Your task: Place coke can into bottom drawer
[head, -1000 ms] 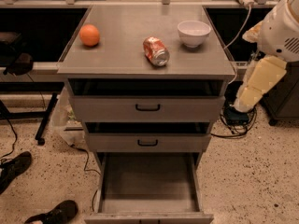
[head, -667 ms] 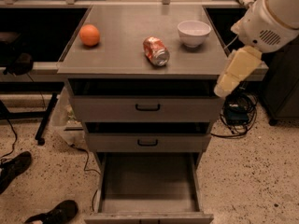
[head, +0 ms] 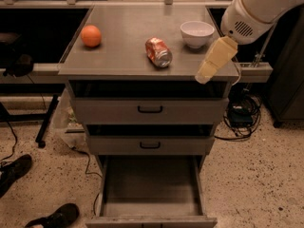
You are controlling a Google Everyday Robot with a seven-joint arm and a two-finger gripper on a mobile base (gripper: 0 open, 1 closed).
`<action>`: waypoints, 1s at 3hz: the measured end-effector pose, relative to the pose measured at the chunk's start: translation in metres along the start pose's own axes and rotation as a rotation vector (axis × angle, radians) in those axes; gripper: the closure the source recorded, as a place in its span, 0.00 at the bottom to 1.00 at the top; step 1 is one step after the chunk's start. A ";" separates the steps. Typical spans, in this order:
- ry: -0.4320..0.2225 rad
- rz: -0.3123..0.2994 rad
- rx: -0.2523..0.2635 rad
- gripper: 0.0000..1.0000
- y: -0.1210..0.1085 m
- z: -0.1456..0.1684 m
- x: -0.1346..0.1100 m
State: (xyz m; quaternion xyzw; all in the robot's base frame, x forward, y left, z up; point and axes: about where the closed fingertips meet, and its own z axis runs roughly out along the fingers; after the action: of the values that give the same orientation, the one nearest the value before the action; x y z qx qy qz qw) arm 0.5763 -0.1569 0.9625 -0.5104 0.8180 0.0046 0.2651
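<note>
Swung in over the last second: the claw (head: 207, 71), earlier out beside the cabinet's right flank, now at the front right corner of the worktop (head: 118, 42), slanting down and to the left; open or closed, cannot tell. Nothing carried, to judge from the coke can (head: 158, 52) lying on its side mid-worktop, well apart from the claw, in the same spot as a second ago, silver top turned toward the front edge. Reads as an approach under way, no grasp yet; nearly all of the task still to do. Below, the bottom drawer (head: 151, 186) pulled fully out, wide grey floor bare, ready to receive.

Can: thin painted metal, red-orange with white marks, cylindrical; likely to roll if nudged across its axis. Worktop: flat, smooth, matte grey metal, offering little to stop a roll. Claw: pale cream, smooth, tapering toward the tip; behind it a rounded white arm housing (head: 259, 6) with a small vent grille. White bowl (head: 196, 33): round, glossy, between can and claw, near enough to be clipped on the way in. Orange (head: 90, 35): round, far left, out of the way.
</note>
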 end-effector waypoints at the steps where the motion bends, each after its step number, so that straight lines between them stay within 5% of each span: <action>1: -0.037 0.085 -0.025 0.00 -0.004 0.015 -0.006; 3: -0.103 0.267 -0.059 0.00 -0.018 0.067 -0.082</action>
State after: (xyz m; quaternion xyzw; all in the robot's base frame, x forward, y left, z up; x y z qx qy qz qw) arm 0.6476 -0.0784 0.9453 -0.4039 0.8634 0.0899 0.2886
